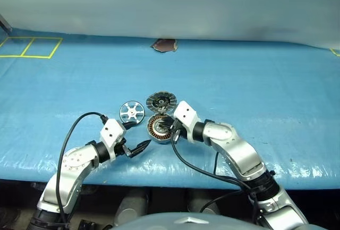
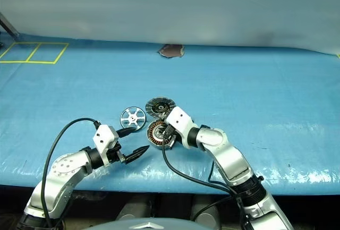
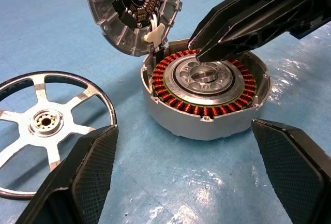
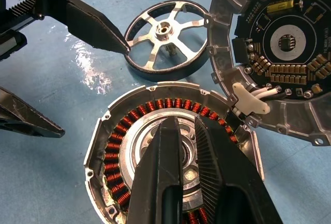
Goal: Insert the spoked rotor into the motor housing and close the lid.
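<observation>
Up close, lid (image 4: 279, 53) reveals circuitry; right hand (image 4: 191, 146) closed over motor housing (image 4: 119, 146).

No readable text, tiny markings on the lid's (image 4: 282, 43) circuit board illegible

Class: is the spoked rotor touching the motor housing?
Apart. The left wrist view shows blue mat between the spoked rotor and the motor housing.

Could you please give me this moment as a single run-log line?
rotor: on table, not inserted | housing: stator inside | lid: open | left gripper: open | right gripper: shut over housing
</observation>
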